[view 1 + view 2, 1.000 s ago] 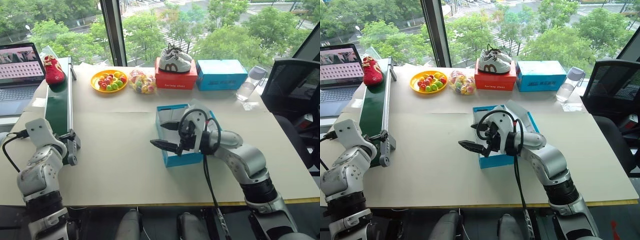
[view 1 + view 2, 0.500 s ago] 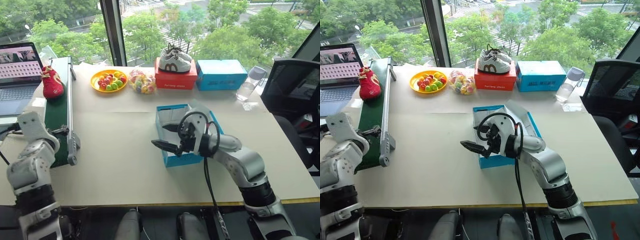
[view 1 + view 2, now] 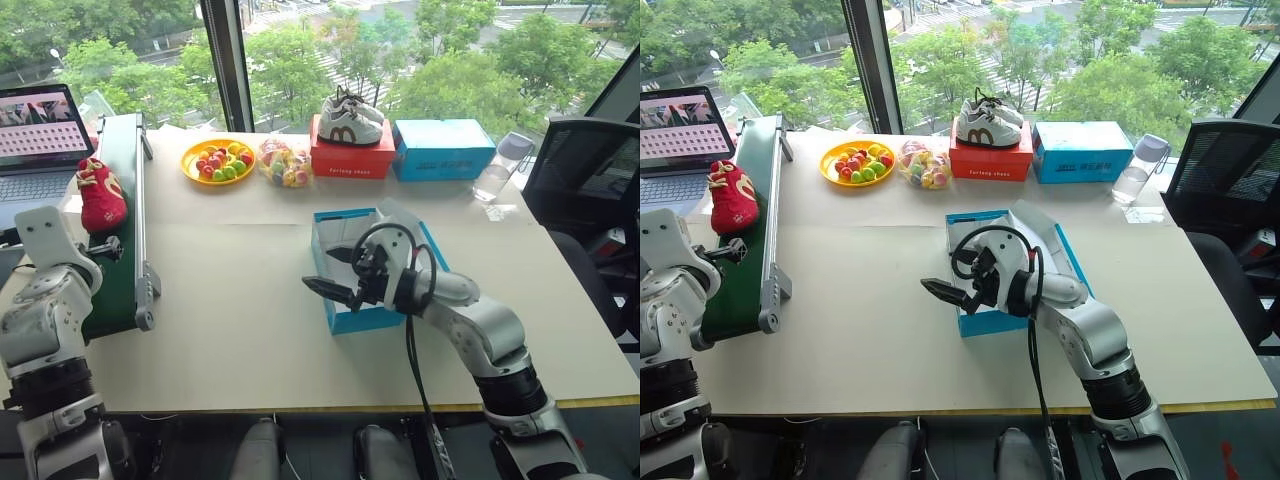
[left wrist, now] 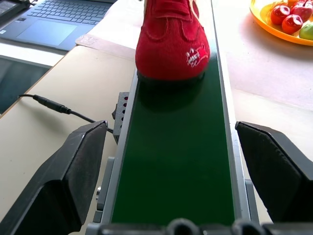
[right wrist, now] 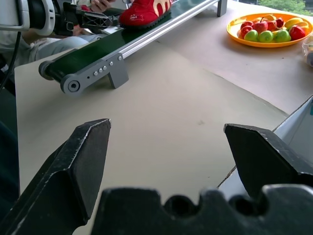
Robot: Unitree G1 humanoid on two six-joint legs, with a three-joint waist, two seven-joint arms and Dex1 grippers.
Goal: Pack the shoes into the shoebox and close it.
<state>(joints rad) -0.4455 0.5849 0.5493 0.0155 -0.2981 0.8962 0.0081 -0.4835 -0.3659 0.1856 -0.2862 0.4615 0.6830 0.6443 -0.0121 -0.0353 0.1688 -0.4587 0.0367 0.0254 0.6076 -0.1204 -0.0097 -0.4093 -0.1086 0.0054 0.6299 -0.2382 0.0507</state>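
Nearer now than a second ago: small red fabric shoe with pale curly marks [image 4: 172, 41], carried along the long green conveyor belt in its grey metal frame [image 3: 112, 262] from the far end beside the open grey laptop [image 3: 38, 150] toward the left gripper [image 4: 178, 166]. Toe-first on the belt, straight ahead of the left jaws and centred between them, still clear of both black fingers [image 4: 63, 181]. Left jaws spread wide, empty, straddling the belt's near end. Left arm raised and shifted outward over that same second, lined up with the belt.

Bright blue cardboard shoebox, white inside, flap lid thrown open [image 3: 349, 315], directly behind the right gripper [image 3: 338, 274]. Right jaws likewise wide apart and empty, pointing across the bare beige tabletop [image 3: 230, 300] toward the belt. Box interior largely hidden by the arm; possibly one shoe already inside, impossible to confirm.

Meaning for the task: pick-up close, shoe nearly within reach of the left jaws; packing and lid closing still ahead.
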